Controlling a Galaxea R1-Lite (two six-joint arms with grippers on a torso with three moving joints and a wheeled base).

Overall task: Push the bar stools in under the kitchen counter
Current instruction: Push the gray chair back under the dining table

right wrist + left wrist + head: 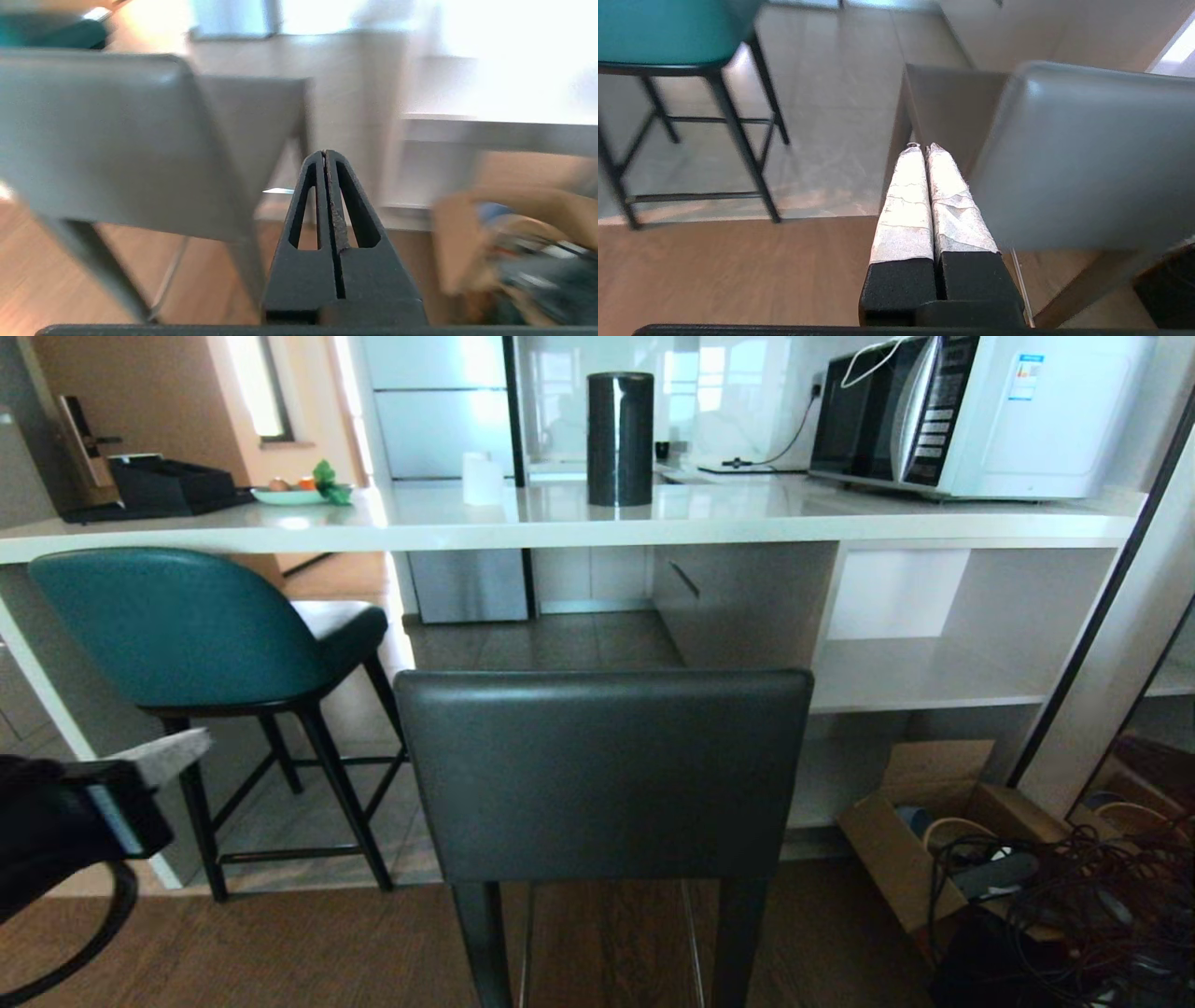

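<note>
Two bar stools stand before the white kitchen counter (560, 527). The teal stool (177, 625) with thin black legs sits at the left, its seat partly under the counter top. The dark grey stool (607, 775) with a rectangular back stands nearest me, out from the counter. My left gripper (187, 751) is at the left edge of the head view, shut and empty, left of the grey stool's back (1087, 158). My right gripper (325, 154) is shut and empty, off to the right of that grey back (103, 140); it does not show in the head view.
On the counter stand a black cylinder (620, 439), a microwave (971, 411), a black tray (168, 485) and a plate of food (299, 490). White open shelves (924, 681) fill the right under the counter. An open cardboard box (934, 840) and tangled cables (1074, 915) lie on the floor at right.
</note>
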